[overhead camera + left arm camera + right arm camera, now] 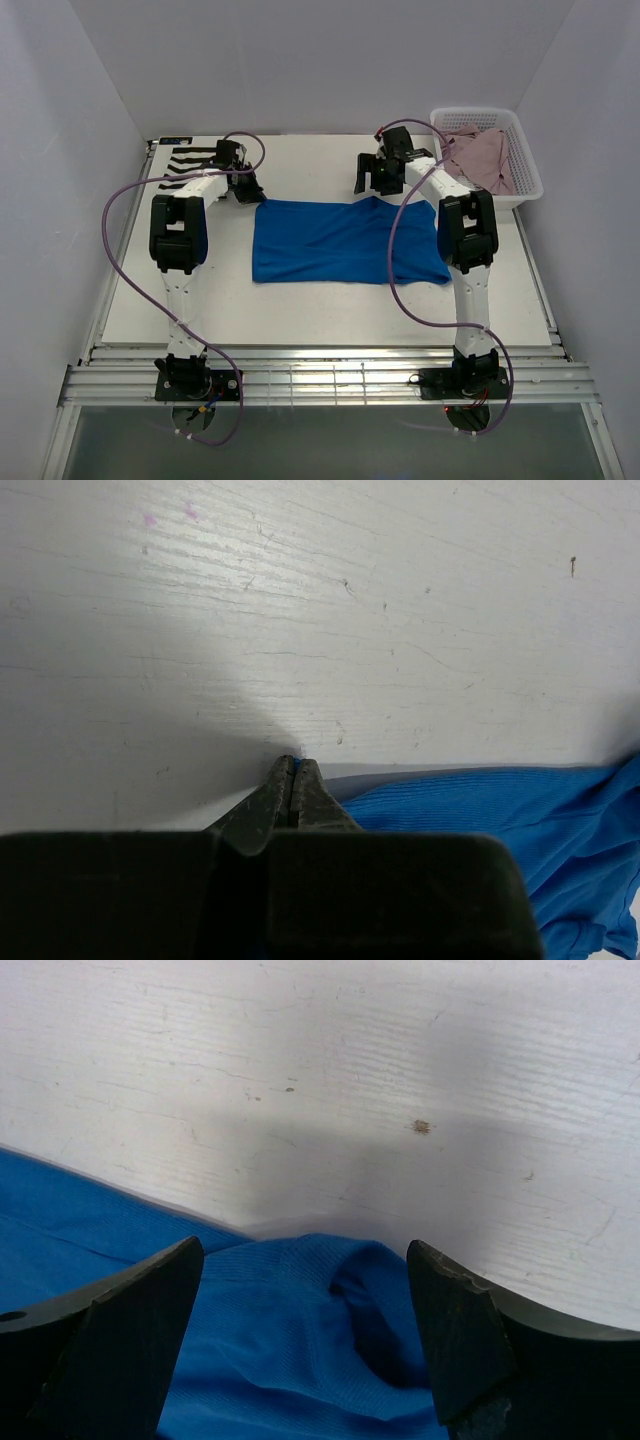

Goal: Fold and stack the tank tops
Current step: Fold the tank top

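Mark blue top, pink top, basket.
blue top (345, 243): top view, middle of the cloth.
pink top (478, 160): top view, visible middle, in the basket.
basket (527, 158): top view, right wall.

White walls (300, 60) enclose scuffed white table (300, 312), even light

Two tank tops (345, 242), one basket (530, 157), two arms (178, 235).

left hand (296, 767) pinched closed; right hand (305, 1260) spread wide.
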`<state>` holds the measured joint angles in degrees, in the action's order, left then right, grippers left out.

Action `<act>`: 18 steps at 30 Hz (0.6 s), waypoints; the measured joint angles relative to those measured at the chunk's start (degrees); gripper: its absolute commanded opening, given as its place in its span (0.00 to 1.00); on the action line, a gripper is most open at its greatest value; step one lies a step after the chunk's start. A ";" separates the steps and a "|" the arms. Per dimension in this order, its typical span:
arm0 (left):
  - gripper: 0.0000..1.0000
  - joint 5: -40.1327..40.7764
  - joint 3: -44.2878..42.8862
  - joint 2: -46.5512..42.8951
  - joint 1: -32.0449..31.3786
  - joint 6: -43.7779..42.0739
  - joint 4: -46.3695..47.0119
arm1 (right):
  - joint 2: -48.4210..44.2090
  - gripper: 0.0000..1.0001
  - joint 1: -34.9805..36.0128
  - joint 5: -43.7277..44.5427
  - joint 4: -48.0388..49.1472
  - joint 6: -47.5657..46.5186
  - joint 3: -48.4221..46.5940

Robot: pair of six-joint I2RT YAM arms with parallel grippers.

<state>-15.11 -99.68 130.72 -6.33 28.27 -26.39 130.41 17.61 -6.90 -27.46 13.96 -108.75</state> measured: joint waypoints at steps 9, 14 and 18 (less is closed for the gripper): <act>0.00 -0.11 2.56 -1.44 0.00 0.04 1.84 | 2.23 0.41 0.00 -1.86 -0.09 1.31 0.00; 0.00 -0.07 4.13 -2.36 -0.04 0.07 2.67 | 2.23 0.10 0.00 -1.77 0.33 2.08 0.00; 0.00 0.33 5.68 -3.45 -0.04 0.02 2.91 | 2.16 0.08 -0.02 -1.07 0.68 2.51 0.15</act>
<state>-14.79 -94.00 127.26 -6.37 28.29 -23.49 132.57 17.58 -7.97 -26.79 16.47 -108.60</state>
